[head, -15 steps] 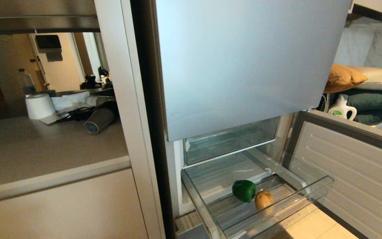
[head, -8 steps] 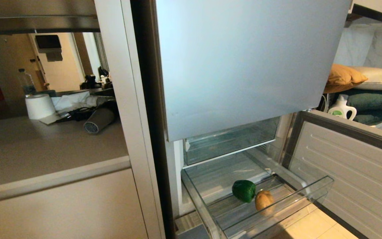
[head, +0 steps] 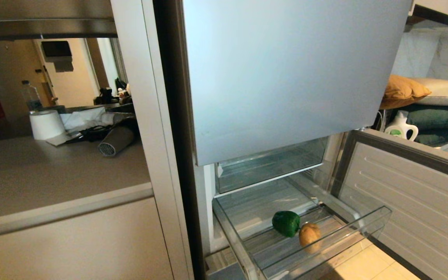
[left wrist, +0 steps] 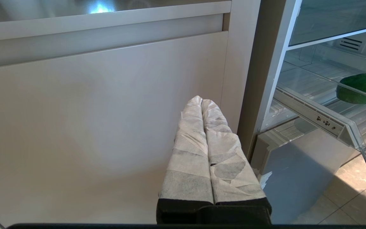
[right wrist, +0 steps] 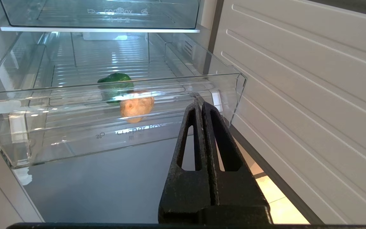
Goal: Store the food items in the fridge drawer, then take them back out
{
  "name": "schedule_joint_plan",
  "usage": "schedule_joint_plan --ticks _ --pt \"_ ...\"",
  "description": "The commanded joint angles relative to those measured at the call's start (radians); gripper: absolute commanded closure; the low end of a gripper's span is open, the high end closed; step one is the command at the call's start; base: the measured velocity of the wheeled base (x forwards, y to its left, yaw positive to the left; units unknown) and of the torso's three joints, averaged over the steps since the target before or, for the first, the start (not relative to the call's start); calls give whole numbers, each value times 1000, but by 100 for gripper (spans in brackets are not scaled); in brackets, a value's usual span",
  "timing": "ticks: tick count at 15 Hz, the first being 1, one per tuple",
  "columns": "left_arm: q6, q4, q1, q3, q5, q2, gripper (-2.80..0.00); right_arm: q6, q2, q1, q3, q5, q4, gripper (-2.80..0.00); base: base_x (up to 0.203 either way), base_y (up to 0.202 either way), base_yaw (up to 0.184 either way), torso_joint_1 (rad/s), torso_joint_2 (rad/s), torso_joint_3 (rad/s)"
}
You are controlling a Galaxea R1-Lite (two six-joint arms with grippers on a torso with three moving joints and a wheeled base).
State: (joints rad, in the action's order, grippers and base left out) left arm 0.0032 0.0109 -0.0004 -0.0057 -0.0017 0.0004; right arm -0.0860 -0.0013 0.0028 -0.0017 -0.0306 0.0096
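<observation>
Down at the bottom of the fridge, the fridge drawer (head: 368,227) is pulled out with both food items sitting on its ribbed base: the green bell pepper (head: 286,223) and the tan bun-like lump (head: 310,234), touching, with the lump nearer the clear front wall. Head cam shows neither arm, but it does get the counter off to the left with a hair dryer (head: 116,140) and a paper roll (head: 46,124), plus cushions (head: 403,91) on the far right.

Wrist cams fill in the arms. The right gripper (right wrist: 201,105) hangs outside the drawer's front corner, black fingers pressed together, nothing between them, looking through the clear wall at both items. The left gripper (left wrist: 201,100) has white-wrapped fingers, also pressed together and empty, facing the pale cabinet panel (left wrist: 100,108) beside the fridge. From there only the pepper (left wrist: 359,88) is properly visible.
</observation>
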Motion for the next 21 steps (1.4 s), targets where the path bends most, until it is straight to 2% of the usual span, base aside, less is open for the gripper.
schedule_joint_plan --ticks 1,21 --pt "0 0 0 0 0 0 0 -1 1 0 0 1 2 0 0 0 0 0 0 0" --pt "0 0 0 0 0 0 0 11 1 0 0 6 3 0 0 0 0 96 -201 -109"
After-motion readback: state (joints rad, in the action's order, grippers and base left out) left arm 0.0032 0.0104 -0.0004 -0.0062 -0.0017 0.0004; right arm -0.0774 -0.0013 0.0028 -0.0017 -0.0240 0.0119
